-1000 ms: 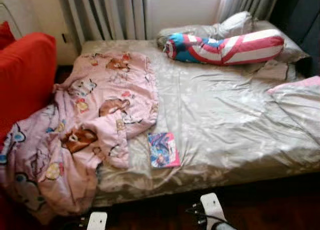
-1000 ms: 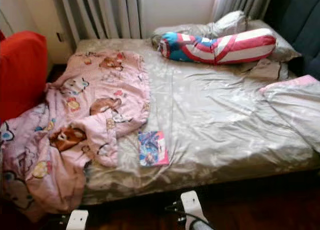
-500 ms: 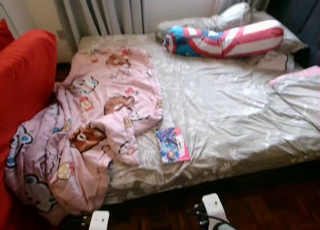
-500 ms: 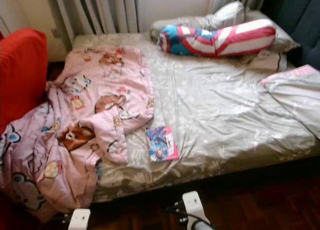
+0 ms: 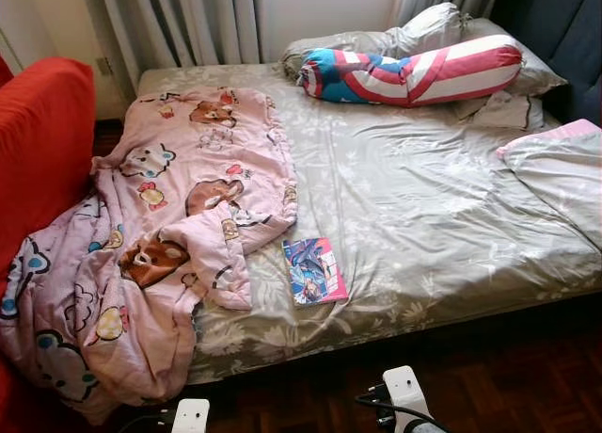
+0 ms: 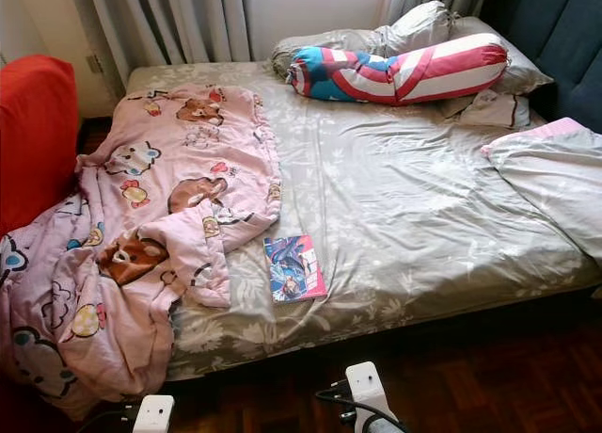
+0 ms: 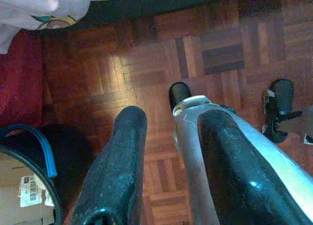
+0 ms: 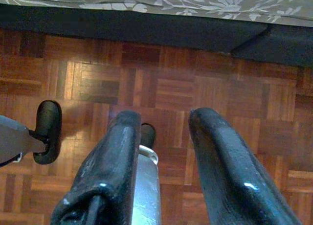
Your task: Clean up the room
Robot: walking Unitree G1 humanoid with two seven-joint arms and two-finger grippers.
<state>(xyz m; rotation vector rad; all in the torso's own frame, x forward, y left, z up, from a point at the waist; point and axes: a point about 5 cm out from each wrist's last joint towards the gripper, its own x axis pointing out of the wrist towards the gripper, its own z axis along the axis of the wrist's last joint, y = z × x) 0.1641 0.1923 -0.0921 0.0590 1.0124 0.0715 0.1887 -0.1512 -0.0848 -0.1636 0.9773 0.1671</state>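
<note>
Nearby, pink blanket (image 5: 160, 235) spills off bed (image 5: 423, 216) beside book (image 5: 315, 271)

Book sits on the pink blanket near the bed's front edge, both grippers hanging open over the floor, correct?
Not quite: the book lies on the grey sheet, just beside the pink blanket, per the left eye view. Left gripper and right gripper do hang open over the floor.

Head views are pretty sharp and evenly lit, soft daylight coming from the pale pleated curtains (image 5: 188, 24) behind the bed, so the grey floral bedsheet (image 5: 423, 198) near them has a mild sheen on its wrinkles. The dark wooden parquet floor (image 6: 470, 386) below the bed goes murky. Wrist views are dimmer, with a warm glare patch on the parquet and blurry close-up black fingers (image 8: 222, 171) showing small highlights.
</note>
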